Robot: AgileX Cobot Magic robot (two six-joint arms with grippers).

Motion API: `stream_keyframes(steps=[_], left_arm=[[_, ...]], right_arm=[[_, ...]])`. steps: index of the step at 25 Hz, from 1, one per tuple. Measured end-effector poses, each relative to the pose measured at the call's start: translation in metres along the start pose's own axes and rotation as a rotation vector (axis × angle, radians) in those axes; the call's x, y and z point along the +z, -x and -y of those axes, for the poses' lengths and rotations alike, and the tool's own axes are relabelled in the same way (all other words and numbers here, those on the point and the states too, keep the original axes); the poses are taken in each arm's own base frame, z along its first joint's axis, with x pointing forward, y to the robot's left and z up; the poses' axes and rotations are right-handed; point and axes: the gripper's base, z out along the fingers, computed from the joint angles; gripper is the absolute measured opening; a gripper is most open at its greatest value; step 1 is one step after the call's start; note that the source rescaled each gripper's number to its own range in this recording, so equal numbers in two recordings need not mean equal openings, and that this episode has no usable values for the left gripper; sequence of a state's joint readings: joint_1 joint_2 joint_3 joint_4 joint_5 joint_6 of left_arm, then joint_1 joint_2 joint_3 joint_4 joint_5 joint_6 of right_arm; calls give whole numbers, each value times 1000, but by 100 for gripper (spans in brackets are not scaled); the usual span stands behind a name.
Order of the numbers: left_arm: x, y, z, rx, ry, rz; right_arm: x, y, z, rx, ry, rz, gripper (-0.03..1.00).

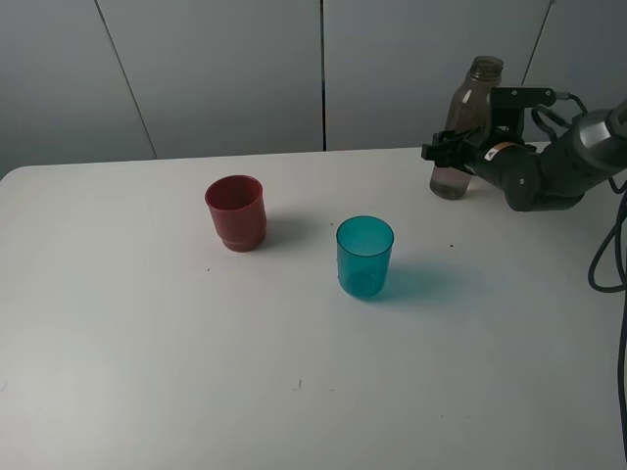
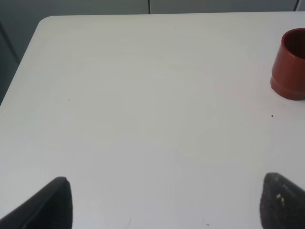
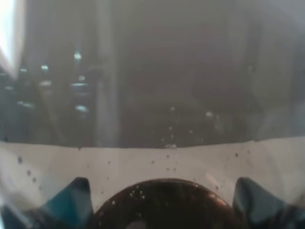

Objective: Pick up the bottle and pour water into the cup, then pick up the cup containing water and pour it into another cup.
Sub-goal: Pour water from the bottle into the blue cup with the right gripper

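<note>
Red plastic first: another cup (image 1: pixel 235 211) stands upright, left of centre on the white table (image 1: pixel 118 323). Only your left wrist view shows the left gripper (image 2: pixel 167 202). Its 2 fingertips (image 2: pixel 52 205) are spread wide with bare table between them, and the red cup sits well ahead of them. The high camera does not catch this gripper. Right of the red cup and apart from it, the cup (image 1: pixel 364 257) in teal stands upright. Farthest right, near the table's back edge, the bottle (image 1: pixel 477 93) is pinched around its body by the right gripper (image 1: pixel 453 152). Your right wrist view is filled by the smoky bottle wall, with a water line and bubbles too fine for the high view.
</note>
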State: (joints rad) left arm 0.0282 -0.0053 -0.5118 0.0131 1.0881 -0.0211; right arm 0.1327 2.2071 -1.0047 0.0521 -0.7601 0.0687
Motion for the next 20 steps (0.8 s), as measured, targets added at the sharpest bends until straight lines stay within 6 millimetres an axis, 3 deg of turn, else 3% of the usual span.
stream_keyframes(steps=[13,20], left_arm=[[0,0,0,0,0,0],[0,0,0,0,0,0]], right_arm=[[-6,5,-3,-62,31,-38,1],[-46,46,-8,-164,69,35,1]])
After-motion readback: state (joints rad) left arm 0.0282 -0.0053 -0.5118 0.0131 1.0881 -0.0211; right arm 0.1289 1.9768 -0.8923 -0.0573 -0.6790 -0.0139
